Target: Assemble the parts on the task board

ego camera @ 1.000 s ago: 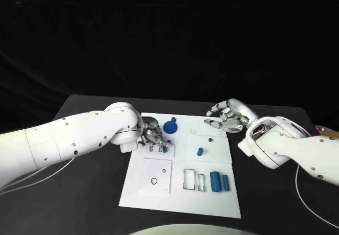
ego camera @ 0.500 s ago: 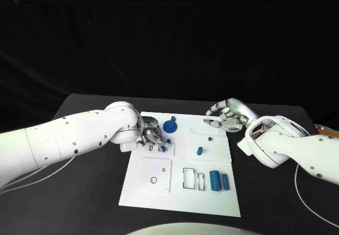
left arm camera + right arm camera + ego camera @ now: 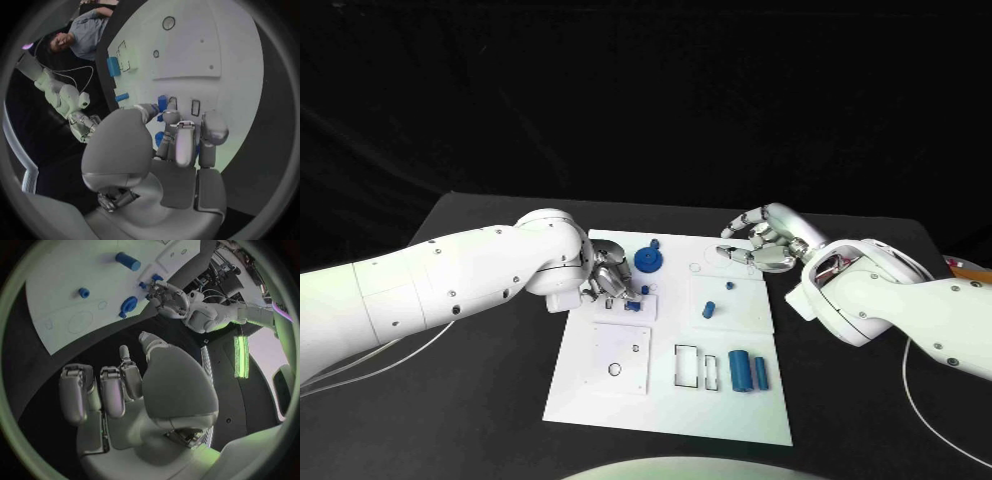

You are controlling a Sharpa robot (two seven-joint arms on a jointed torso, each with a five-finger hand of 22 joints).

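The white task board (image 3: 668,400) lies mid-table. My left hand (image 3: 607,282) is over its far-left section, fingertips pinching a small blue part (image 3: 635,305) beside the narrow slots (image 3: 195,107); in the left wrist view that part (image 3: 161,119) sits between thumb and finger. My right hand (image 3: 762,240) hovers at the board's far right corner, fingers curled in on nothing (image 3: 119,390). A blue round gear-like part (image 3: 648,258) stands at the board's top. A small blue peg (image 3: 708,308) and another tiny piece (image 3: 728,284) sit mid-board. Two blue cylinders (image 3: 749,371) lie at the lower right.
Empty rectangular slots (image 3: 687,365) sit beside the cylinders, and a round hole (image 3: 615,370) is in the lower left plate. Black table (image 3: 473,400) surrounds the board. A white cable (image 3: 935,410) curves along the right side.
My left hand's fingers have shifted slightly, with the small blue part a little lower by the slots. The right hand has barely moved.
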